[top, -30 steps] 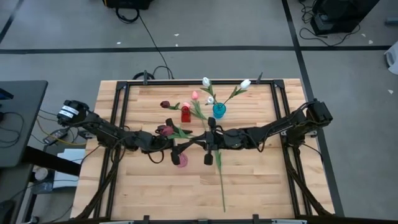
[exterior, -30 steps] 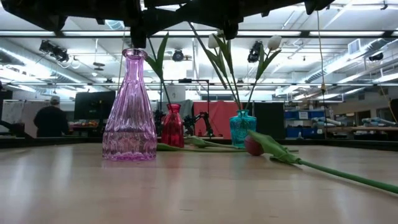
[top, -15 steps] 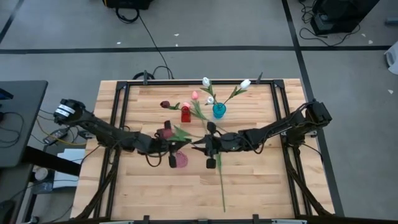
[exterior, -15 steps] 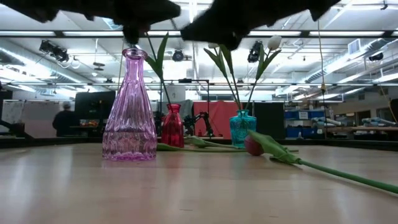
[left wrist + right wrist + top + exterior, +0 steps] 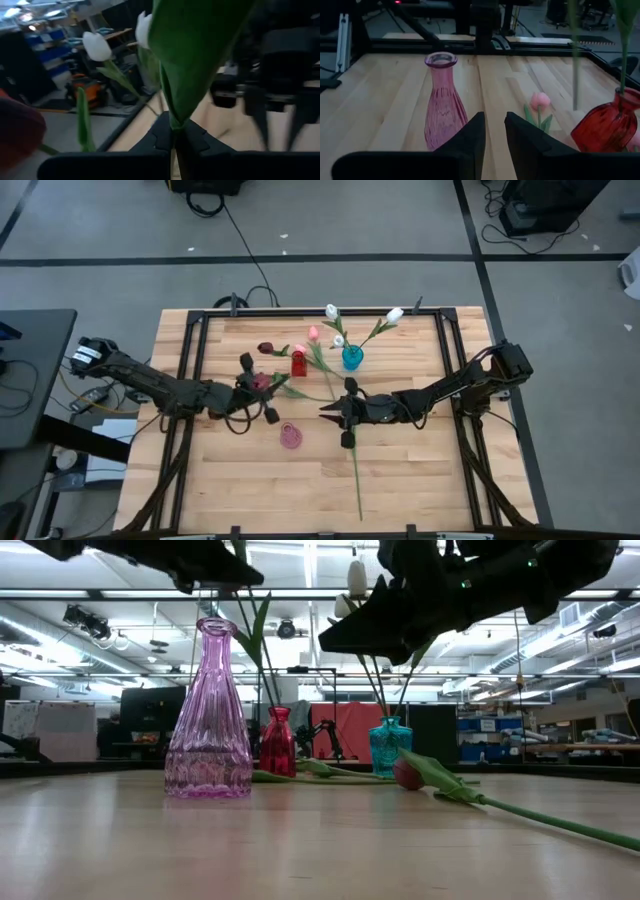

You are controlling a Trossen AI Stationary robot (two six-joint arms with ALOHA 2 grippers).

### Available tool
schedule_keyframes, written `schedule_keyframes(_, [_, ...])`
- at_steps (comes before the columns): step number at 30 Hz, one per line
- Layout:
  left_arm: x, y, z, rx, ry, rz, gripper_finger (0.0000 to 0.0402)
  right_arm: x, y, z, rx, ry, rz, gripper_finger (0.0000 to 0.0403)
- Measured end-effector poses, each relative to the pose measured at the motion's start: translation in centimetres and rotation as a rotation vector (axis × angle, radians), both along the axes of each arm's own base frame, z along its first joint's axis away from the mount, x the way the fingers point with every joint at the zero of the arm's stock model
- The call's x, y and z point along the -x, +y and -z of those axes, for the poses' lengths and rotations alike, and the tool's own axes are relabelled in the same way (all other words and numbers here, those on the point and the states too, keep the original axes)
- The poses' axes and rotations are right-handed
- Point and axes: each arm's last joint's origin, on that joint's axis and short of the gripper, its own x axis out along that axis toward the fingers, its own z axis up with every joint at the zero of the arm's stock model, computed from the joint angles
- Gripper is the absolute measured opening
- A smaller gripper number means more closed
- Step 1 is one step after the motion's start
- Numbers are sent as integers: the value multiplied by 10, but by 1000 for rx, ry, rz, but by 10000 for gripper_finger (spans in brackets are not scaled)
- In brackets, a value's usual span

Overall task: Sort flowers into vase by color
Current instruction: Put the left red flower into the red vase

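My left gripper (image 5: 267, 394) is shut on a flower with a dark maroon head (image 5: 262, 381) and a green leaf (image 5: 292, 392), held left of and beyond the pink vase (image 5: 291, 436). My right gripper (image 5: 324, 412) hovers slightly open to the right of that vase, nothing between its fingers (image 5: 494, 135). A red vase (image 5: 298, 364) holds a maroon (image 5: 266, 348) flower. The teal vase (image 5: 351, 357) holds white flowers (image 5: 395, 314). Another flower (image 5: 356, 480) lies flat on the table, its pink head (image 5: 407, 775) toward the vases. My left gripper pinches the flower's green stem (image 5: 175, 131) between its two fingers, right where a broad leaf (image 5: 195, 60) branches off. The fingers lie roughly level, pointing toward the table's right. The flower is lifted clear of the table, its maroon head (image 5: 15, 125) close beside the gripper.
The three vases stand close together in the table's middle and far part. The lying flower's long stem (image 5: 560, 820) runs toward the near edge. Bare wood (image 5: 220, 480) lies at the near left and near right. A black frame (image 5: 190, 350) edges the table.
My left gripper has shut on the maroon flower's stem and carried it from above the pink vase toward the table's left and far side. My right gripper has opened a little, let go of that flower and drawn back toward the right.
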Motion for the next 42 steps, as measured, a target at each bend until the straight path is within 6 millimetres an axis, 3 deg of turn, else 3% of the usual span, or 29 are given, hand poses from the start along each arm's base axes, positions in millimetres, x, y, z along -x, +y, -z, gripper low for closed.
schedule_keyframes(10, [-14, 28, 7, -57, 37, -86, 13, 0, 0, 1, 9, 11, -5, 88])
schedule_keyframes(24, [-33, 27, -17, -29, 71, -158, 13, 1, -2, 4, 11, 50, 3, 88])
schedule_keyframes(37, [-36, 28, -31, -26, 81, -179, 13, 2, 3, 4, 1, 51, -9, 88])
schedule_keyframes(42, [-37, 31, -33, -13, 90, -182, 13, -4, 4, 19, -10, 52, -11, 88])
